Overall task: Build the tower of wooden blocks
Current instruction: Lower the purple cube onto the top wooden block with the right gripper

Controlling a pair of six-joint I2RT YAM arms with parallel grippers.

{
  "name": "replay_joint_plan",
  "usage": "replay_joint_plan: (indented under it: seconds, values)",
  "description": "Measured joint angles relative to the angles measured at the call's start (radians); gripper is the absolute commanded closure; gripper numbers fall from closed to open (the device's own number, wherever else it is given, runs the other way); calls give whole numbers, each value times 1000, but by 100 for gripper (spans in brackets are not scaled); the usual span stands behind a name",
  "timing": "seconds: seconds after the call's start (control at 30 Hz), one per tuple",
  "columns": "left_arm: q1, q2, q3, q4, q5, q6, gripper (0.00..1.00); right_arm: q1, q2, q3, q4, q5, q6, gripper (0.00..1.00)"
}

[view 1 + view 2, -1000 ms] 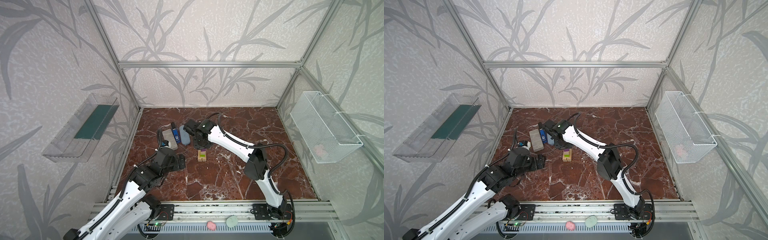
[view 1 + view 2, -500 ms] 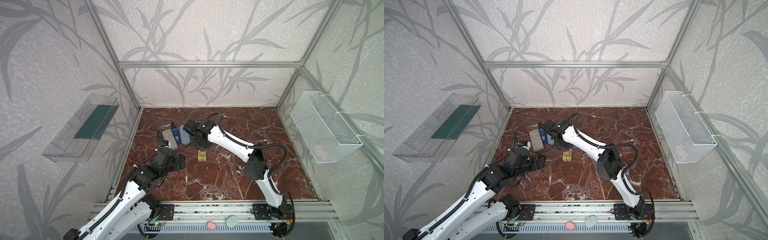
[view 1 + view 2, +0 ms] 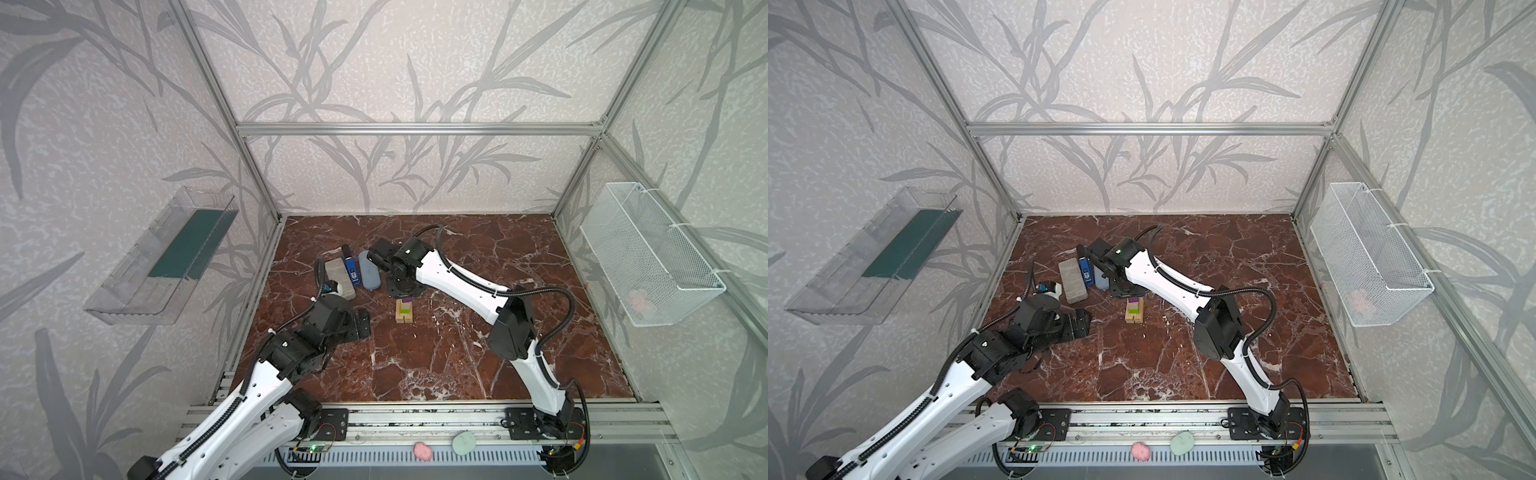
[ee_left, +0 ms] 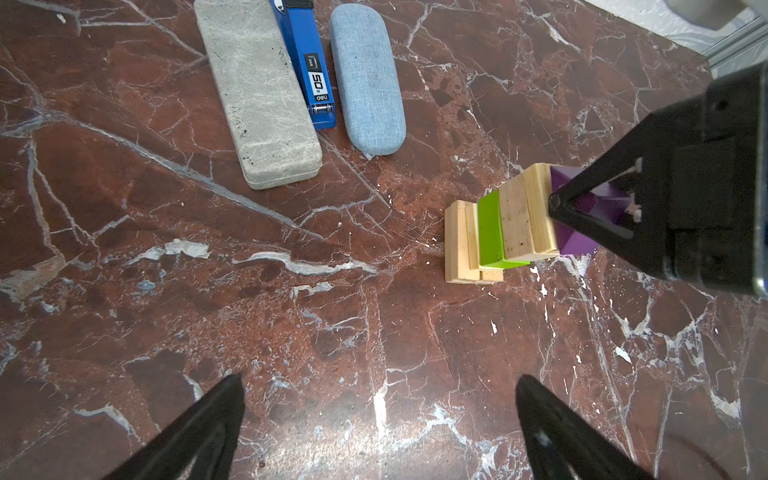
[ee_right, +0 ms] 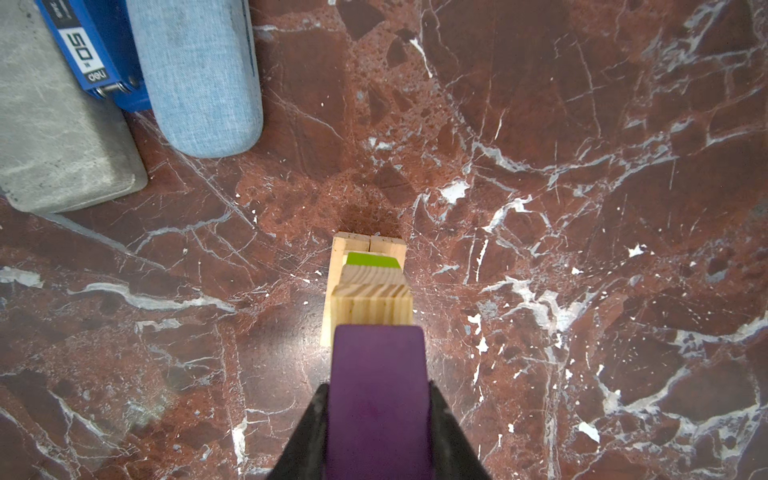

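Nothing moved — right claw (image 5: pixel 378 392) stays clamped on the purple block (image 5: pixel 377 357) over the tower (image 4: pixel 513 220). The left claw (image 4: pixel 378 409) gapes empty; release likely next.

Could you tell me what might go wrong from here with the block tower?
1. The right gripper is shut on the purple block at the top of the narrow tower; any sideways pull on release might topple it.
2. The purple block is right on top of a tan block; a push could shove that off.
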Motion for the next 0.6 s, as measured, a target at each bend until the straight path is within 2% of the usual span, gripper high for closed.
replay_joint_plan:
  seconds: [0.6]
  values:
    - [0, 0, 0, 0, 0, 0, 0, -9, 2, 4, 1, -3, 4, 71]
